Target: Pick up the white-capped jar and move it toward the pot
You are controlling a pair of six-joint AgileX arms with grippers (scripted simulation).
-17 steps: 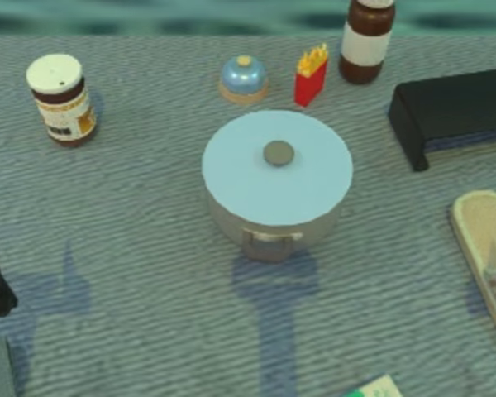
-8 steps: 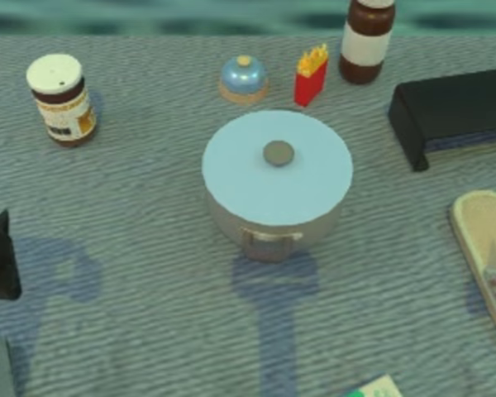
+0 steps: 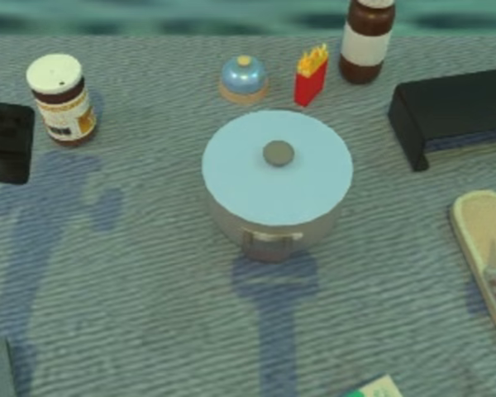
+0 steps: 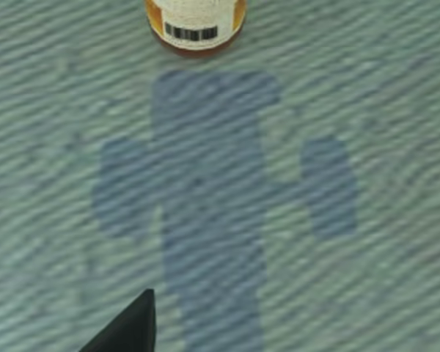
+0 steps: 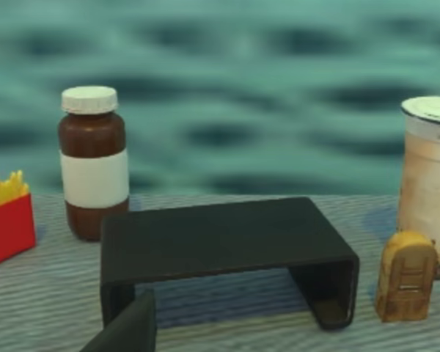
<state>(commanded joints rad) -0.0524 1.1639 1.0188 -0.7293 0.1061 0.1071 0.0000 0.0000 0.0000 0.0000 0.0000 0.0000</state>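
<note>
Moving up the left edge of the table from the near corner where it stood a second ago, the left gripper [image 3: 8,142] now hangs just beside the white-capped jar [image 3: 62,99], on its left, apart from it. Whether its fingers are apart or together cannot be told from these pictures. The jar stands upright at the far left of the table [image 3: 132,314], and the left wrist view catches only the lower part of its label [image 4: 196,20] above the arm's shadow on the cloth. The pot [image 3: 277,178] sits in the middle of the table with its pale-blue lid on and its handle toward the near side, well apart from the jar. A slipper [image 3: 488,256] lies at the right edge. Farther back stand a blue bell [image 3: 244,78], a red carton of fries [image 3: 311,76], a black stand [image 3: 455,112] and a taller brown bottle [image 3: 367,40]. The right gripper does not show in the top view.
</note>
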